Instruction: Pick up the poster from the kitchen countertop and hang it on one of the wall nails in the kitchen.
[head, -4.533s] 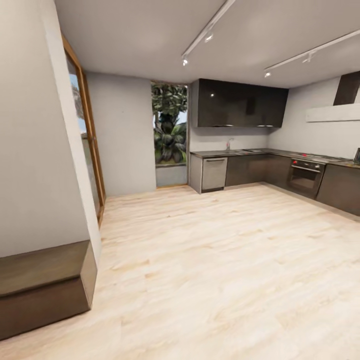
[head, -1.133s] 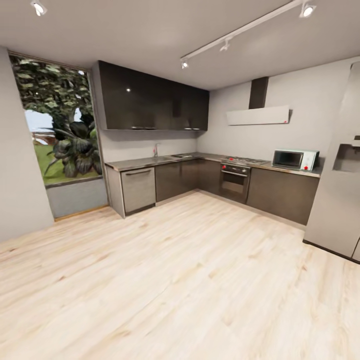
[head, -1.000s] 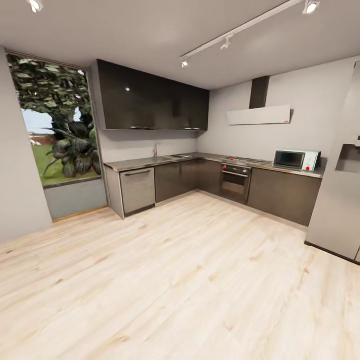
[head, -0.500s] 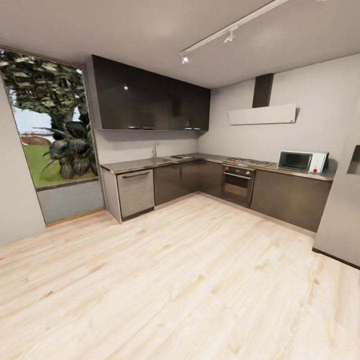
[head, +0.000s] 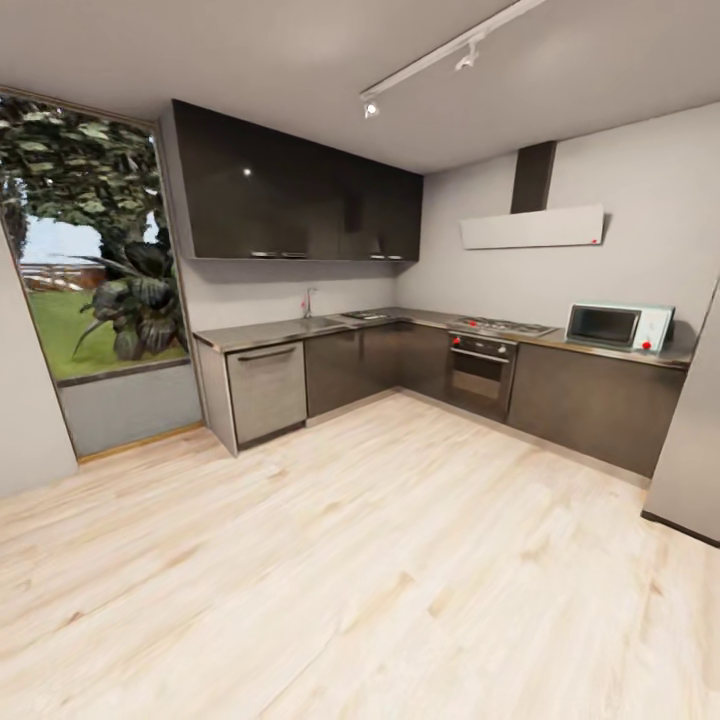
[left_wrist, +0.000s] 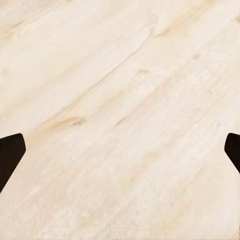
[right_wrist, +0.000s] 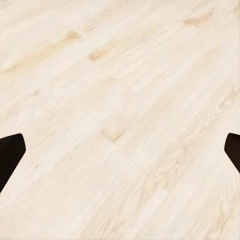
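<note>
While over wood floor (left_wrist: 120, 100), left claw (left_wrist: 120, 152), right claw (right_wrist: 120, 152) apparently spread, empty.

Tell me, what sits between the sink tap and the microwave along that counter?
In the head view, the hob with the oven below lies between the tap and microwave.

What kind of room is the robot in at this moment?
A home kitchen, most likely: an L-shaped countertop over dark cabinets with a tap, a built-in oven under a hob, and a microwave beside it.
</note>
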